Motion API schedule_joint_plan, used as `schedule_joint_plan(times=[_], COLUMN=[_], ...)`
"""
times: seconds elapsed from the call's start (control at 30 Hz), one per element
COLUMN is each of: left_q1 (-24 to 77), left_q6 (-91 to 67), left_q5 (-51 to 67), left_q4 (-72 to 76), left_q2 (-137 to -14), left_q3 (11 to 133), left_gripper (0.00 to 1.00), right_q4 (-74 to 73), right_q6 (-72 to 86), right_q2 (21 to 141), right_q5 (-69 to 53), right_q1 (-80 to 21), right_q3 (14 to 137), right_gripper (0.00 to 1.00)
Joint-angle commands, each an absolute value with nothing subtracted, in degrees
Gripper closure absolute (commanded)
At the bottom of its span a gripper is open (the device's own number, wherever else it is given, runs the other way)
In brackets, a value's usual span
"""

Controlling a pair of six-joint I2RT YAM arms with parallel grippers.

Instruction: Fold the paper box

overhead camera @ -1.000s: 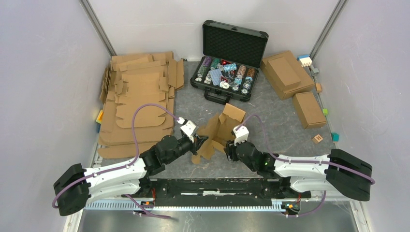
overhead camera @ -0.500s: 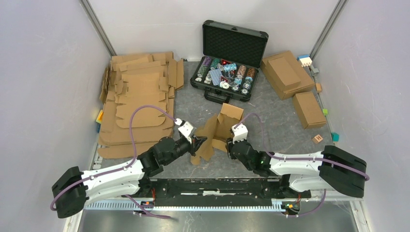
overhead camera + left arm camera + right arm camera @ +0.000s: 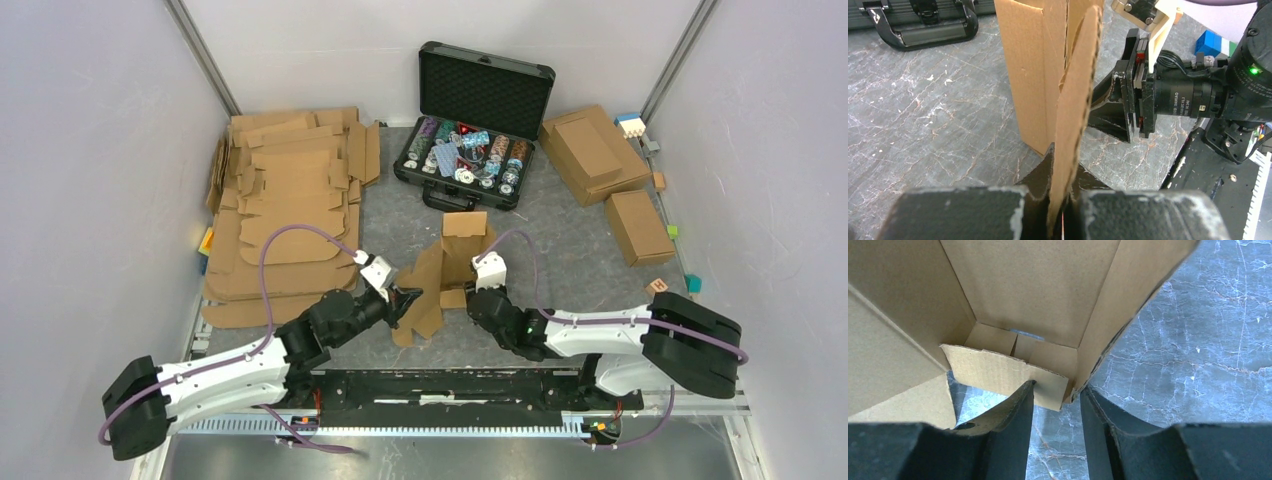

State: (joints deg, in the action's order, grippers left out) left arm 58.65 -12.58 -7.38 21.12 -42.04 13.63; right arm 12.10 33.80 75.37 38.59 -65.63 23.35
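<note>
1. Top view: the paper box (image 3: 447, 268) stands half-formed on the grey table (image 3: 585, 275), in the middle between the two arms and in front of the open black chip case (image 3: 478, 118). It is apart from the stack of flat blanks (image 3: 290, 215) to the left. The left gripper (image 3: 408, 298) meets its left panel and the right gripper (image 3: 468, 293) its right lower side. The arms probably come in from opposite sides so that one can steady the box while the other folds.

2. Left wrist view: the left gripper (image 3: 1060, 212) is clamped on the edge of an upright cardboard panel, whose corrugated edge rises straight out of the closed pads. This pinch seems meant to hold the box upright and stop it sliding. The right gripper (image 3: 1100, 107) reaches in at the box's near right side.

3. Right wrist view: the right gripper (image 3: 1057, 407) looks into the box's open interior. Its jaws stand apart, with bare table showing between them. A small inner flap (image 3: 998, 371) hangs just above. The left finger (image 3: 1015, 415) touches the flap's lower edge, and nothing is clamped. The gripper looks positioned to push or tuck that flap inward.
</note>
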Motion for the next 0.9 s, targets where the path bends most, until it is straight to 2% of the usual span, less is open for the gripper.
schedule_joint_plan(times=[0.0,0.03,0.1,0.13,0.2,0.33,0.57,0.87], left_q1=[59.1,59.2,59.2,59.2,59.3,59.3,59.3,59.4], left_q6=[-14.8,-14.7,-14.6,-14.5,-14.3,-14.1,-13.8,-13.1], left_q5=[-7.1,-7.0,-7.3,-7.4,-7.7,-8.3,-7.9,-7.3], left_q4=[20.6,20.5,20.5,20.4,20.2,20.0,19.9,19.9], left_q2=[-44.5,-45.0,-45.7,-45.9,-46.0,-45.6,-47.4,-50.0], left_q3=[14.4,14.6,14.8,14.9,15.0,14.9,15.6,16.6], left_gripper=[0.95,0.95,0.95,0.95,0.95,0.95,0.95,0.95], right_q4=[11.9,13.3,17.0,18.5,21.7,24.7,24.1,25.8], right_q6=[33.8,33.2,30.5,29.3,27.9,26.3,25.5,25.6], right_q2=[77.0,77.2,77.0,76.7,75.2,71.9,72.6,75.0], right_q5=[41.9,41.6,39.8,38.9,38.4,37.9,37.1,32.2], right_q1=[-65.8,-65.8,-65.7,-65.7,-65.5,-64.0,-61.2,-57.5], right_q3=[25.3,25.0,23.9,23.1,21.4,18.3,18.8,19.2], right_gripper=[0.53,0.5,0.35,0.34,0.37,0.52,0.51,0.58])
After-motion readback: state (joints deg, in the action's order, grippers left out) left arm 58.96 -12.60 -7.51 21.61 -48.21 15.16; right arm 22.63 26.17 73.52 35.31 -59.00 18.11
